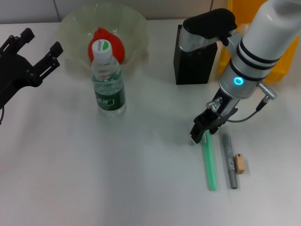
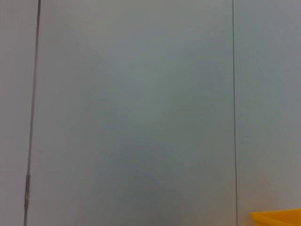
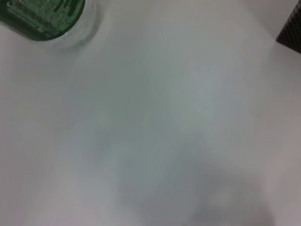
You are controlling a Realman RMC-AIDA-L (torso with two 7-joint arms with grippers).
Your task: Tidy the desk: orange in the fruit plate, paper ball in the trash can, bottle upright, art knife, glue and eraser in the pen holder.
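Observation:
The orange lies in the pale green fruit plate at the back. In front of the plate the bottle stands upright, and its green label also shows in the right wrist view. A long green stick, a grey stick and the tan eraser lie at the front right. I cannot tell which stick is the art knife and which the glue. My right gripper is open, low over the green stick's far end. The left gripper hangs open at the far left. The paper ball is out of view.
The black mesh pen holder stands at the back right; its corner shows in the right wrist view. The yellow trash can sits behind my right arm, with its rim in the left wrist view. Bare white table spans the front left.

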